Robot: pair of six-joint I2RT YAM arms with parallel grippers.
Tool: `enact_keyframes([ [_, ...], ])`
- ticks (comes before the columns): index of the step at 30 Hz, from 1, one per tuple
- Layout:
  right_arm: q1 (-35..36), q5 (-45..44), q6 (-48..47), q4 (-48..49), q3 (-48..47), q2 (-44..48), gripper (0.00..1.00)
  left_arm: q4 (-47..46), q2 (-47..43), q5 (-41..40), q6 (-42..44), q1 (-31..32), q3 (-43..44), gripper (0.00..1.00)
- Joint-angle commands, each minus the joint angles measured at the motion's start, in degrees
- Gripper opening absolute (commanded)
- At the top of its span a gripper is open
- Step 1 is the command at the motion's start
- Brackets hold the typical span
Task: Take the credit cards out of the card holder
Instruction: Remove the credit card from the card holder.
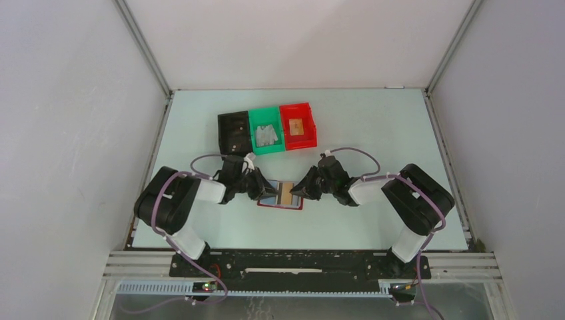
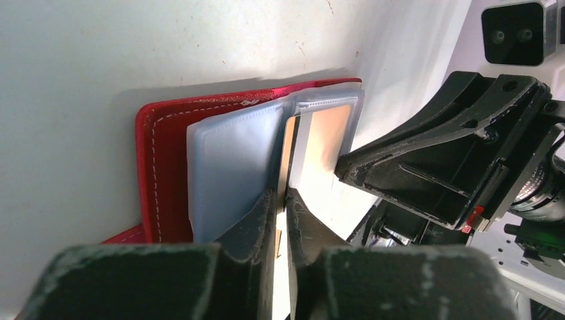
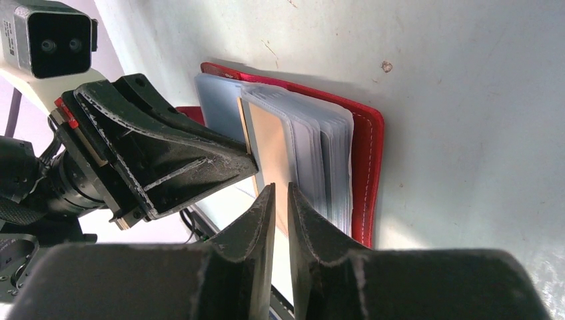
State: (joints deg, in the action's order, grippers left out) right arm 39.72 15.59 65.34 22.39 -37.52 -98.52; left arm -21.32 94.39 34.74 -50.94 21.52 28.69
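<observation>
The dark-red card holder (image 1: 280, 206) lies open on the table between my grippers, its clear sleeves fanned up. It also shows in the left wrist view (image 2: 163, 173) and the right wrist view (image 3: 366, 167). A light blue card (image 2: 233, 167) lies flat on its left half. A tan card (image 2: 326, 143) sits in a raised clear sleeve, and its face also shows in the right wrist view (image 3: 273, 147). My left gripper (image 2: 282, 200) is closing at a thin tan card edge (image 2: 287, 160). My right gripper (image 3: 280, 193) is nearly closed on the sleeve page with the tan card.
Three small bins stand behind the holder: black (image 1: 234, 131), green (image 1: 254, 137) with a grey item (image 1: 266, 135) inside, and bright red (image 1: 310, 127) with a tan item (image 1: 296, 127) inside. The two grippers' tips sit almost nose to nose over the holder.
</observation>
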Motion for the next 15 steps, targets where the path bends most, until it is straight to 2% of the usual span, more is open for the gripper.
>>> enact_keyframes([
  [1,0.0,-4.3,-1.6,-7.1,0.8,-2.9,0.22,-3.4,-2.1,0.3,-1.4,-0.8,-1.5,0.10],
  [4,0.1,-4.3,-1.7,-7.3,0.8,-3.0,0.22,-3.6,-2.7,-0.2,-1.7,-1.4,-2.1,0.07],
  [7,0.0,-4.4,-1.8,-7.7,0.8,-3.0,0.21,-3.7,-3.1,-0.2,-1.6,-1.8,-2.4,0.00],
  [15,-0.1,-4.6,-2.0,-7.9,0.8,-3.1,0.21,-3.2,-3.4,-0.2,-1.5,-2.6,-2.7,0.00],
])
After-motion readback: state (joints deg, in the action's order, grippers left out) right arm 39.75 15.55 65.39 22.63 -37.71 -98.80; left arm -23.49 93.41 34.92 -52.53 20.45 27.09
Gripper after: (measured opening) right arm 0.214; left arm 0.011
